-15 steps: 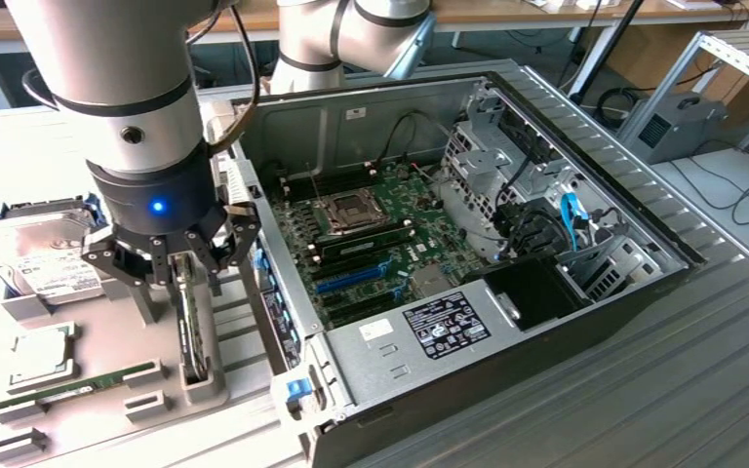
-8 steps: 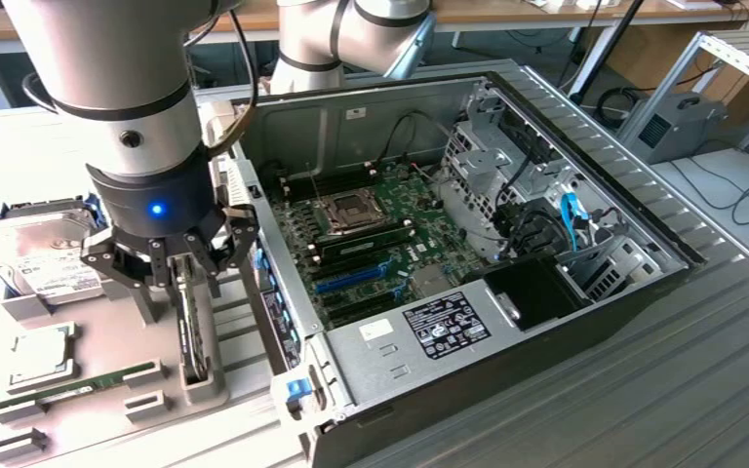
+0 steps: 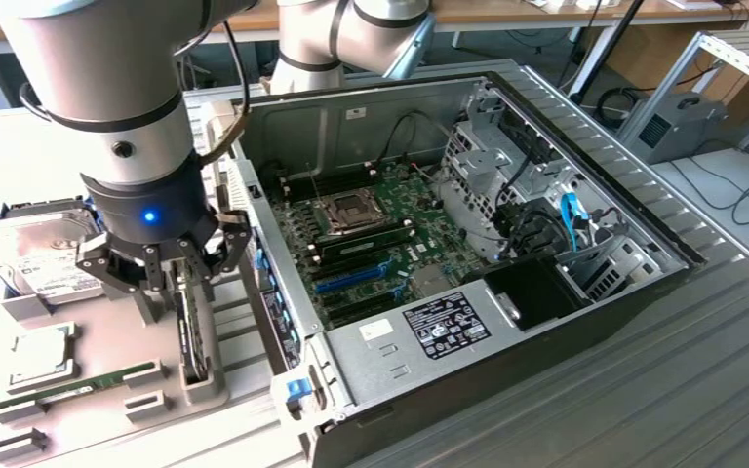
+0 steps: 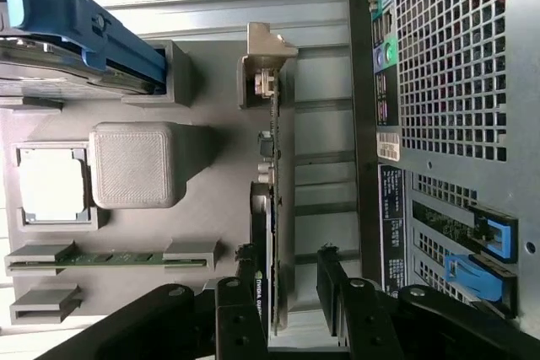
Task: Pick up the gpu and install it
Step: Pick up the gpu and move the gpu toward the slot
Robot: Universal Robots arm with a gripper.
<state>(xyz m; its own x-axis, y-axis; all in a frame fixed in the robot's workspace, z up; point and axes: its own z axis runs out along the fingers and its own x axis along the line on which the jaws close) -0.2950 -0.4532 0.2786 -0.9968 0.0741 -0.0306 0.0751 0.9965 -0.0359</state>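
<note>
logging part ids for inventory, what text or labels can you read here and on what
No text reads clearly.
Black sticker on the computer case: print too small.
White label on the hard drive: blurred.
Stickers on the case's back: too small.

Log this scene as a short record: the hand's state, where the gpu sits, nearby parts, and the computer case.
hand: open, straddling the gpu, not closed on it
gpu: on edge in its grey holder, beside the computer case, not installed
nearby parts: hard drive, processor, memory stick
computer case: on its side, panel off, motherboard exposed
</note>
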